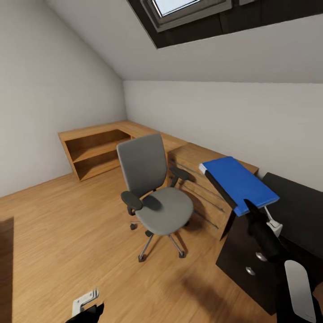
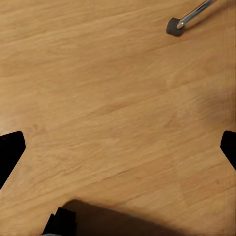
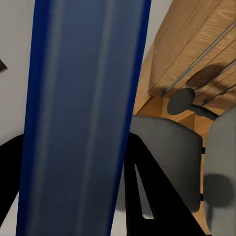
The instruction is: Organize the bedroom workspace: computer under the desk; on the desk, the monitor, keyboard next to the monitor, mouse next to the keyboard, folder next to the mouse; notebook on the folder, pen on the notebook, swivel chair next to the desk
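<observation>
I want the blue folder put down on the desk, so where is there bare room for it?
The folder is held up in the right gripper, tilted, above the desk's near end. The black desktop stretching right of the folder toward the wall looks bare. It is tighter on the left, where the wooden drawer cabinet and the swivel chair stand close.

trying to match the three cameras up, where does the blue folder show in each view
Head view: the folder is held up at right of centre by the right gripper, above the desk.
Left wrist view: not in it; wooden floor and a chair caster.
Right wrist view: the folder runs as a tall blue band.
Shared landmark: the swivel chair, whose grey seat lies beside the folder.
</observation>
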`<state>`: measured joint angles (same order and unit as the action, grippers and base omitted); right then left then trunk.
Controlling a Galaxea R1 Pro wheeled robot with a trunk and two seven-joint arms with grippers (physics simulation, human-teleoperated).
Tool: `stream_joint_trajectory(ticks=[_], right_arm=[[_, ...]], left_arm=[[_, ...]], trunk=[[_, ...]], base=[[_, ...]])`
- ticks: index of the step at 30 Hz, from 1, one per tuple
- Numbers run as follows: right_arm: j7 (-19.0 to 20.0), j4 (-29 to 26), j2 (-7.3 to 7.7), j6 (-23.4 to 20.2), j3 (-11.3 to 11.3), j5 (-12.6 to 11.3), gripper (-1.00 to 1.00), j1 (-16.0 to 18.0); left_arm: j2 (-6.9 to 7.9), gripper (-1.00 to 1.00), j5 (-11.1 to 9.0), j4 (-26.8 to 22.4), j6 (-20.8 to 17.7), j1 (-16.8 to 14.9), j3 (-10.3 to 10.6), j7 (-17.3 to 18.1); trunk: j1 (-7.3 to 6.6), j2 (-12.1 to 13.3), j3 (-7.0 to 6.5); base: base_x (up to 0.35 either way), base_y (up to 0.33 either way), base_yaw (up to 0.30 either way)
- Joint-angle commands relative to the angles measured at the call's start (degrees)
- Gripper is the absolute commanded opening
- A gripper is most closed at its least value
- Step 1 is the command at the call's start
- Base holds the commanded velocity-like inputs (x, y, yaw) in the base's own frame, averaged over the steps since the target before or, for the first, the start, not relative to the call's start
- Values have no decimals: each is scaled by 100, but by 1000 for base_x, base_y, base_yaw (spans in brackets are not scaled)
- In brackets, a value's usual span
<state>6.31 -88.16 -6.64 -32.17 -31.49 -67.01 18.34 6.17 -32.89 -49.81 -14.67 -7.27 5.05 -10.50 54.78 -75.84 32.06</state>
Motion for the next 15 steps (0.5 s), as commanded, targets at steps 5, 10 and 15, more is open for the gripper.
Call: stream_joint_trajectory(ticks=[5,10,15], right_arm=[[-142,14,-29,47,-24,7,-100,3],[-447,47,-34,391,-24,21,-100,3],[-528,100,-36,601,-24,22,-100,3]], left_arm=[[-60,100,-43,602,825,-2,507,-66],[-93,100,-43,850,894,-3,532,-84],[-103,100,-33,985,1118,-2,538,-81]], trunk=[[-111,199,-85],[-133,239,-103],[-133,239,-103]], base=[[0,0,-98],[0,0,-264],[0,0,-288]])
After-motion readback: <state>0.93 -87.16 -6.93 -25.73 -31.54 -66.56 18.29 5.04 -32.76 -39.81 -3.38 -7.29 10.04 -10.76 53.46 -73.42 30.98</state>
